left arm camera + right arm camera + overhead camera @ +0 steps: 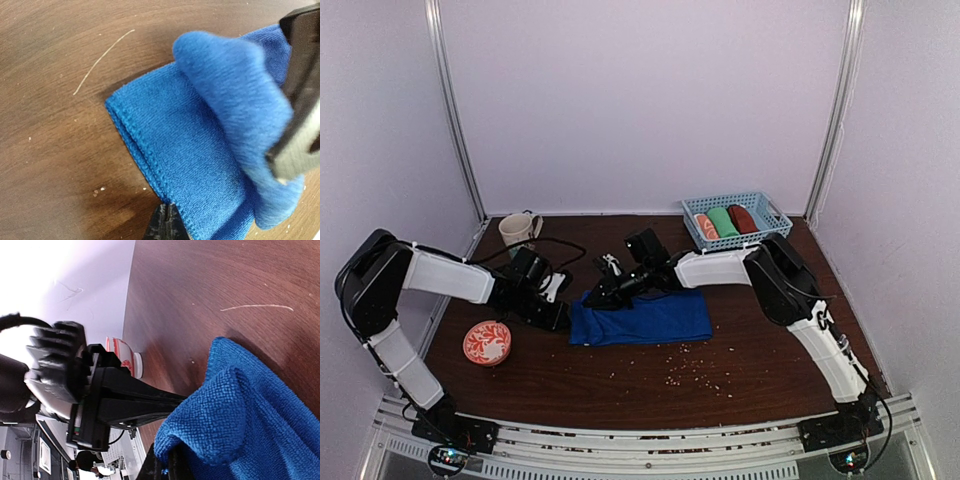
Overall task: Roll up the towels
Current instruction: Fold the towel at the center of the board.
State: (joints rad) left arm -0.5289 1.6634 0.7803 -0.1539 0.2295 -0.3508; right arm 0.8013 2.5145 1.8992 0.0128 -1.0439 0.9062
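Observation:
The royal blue towel [642,318] lies folded flat on the brown table. My left gripper [563,318] is at its left edge, and its tips [167,225] are shut on the hem of the blue towel [195,150]. My right gripper [593,297] is at the towel's far left corner. It is shut on a raised fold of the blue towel [240,425], with its tips [172,467] at the bottom of its wrist view. The rust-brown towel [743,217] lies rolled in the blue basket [769,233].
The basket at the back right also holds a green rolled towel [724,221] and an orange-and-white one [705,227]. A beige mug [517,230] stands at the back left. A red patterned bowl [486,342] sits at the front left. Crumbs [690,370] are scattered in front of the towel.

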